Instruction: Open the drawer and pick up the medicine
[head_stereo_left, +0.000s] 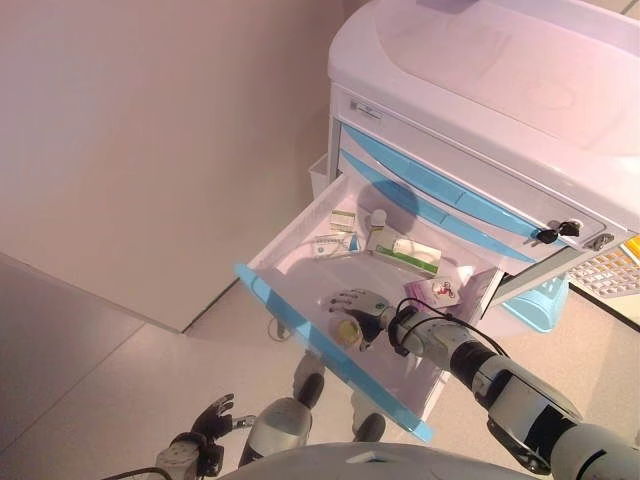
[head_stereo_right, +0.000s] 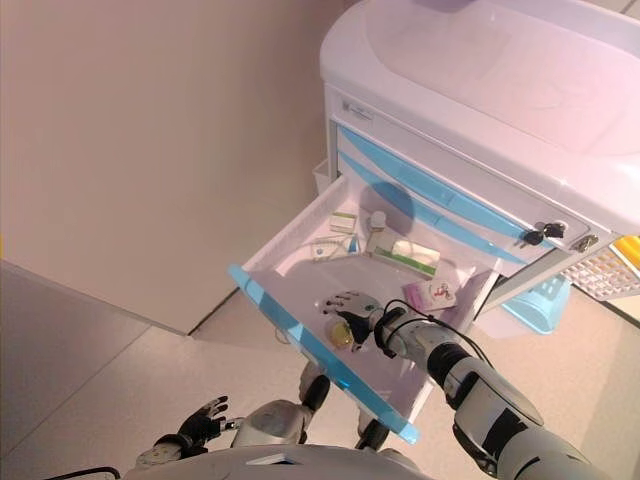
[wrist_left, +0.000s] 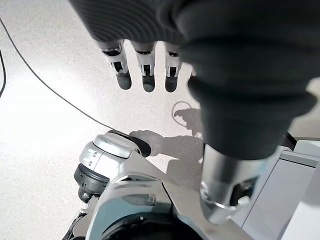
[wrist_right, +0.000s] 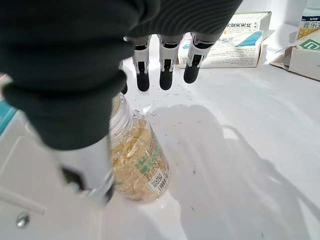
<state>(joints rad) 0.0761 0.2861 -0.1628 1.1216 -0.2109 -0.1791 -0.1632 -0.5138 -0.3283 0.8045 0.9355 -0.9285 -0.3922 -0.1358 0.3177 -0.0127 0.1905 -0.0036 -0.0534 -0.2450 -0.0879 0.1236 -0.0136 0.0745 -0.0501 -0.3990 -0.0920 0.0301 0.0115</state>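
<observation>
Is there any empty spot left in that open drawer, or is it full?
The drawer floor is bare in its middle, between the boxes crowded along the back and the right hand by the pill bottle near the blue front.

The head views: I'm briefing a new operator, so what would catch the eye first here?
The open drawer with its blue front, pulled out of the white cabinet. In it the right hand reaches with straight fingers beside a clear bottle of yellow capsules standing near the front; medicine boxes lie at the back. The left hand hangs low over the floor.
</observation>
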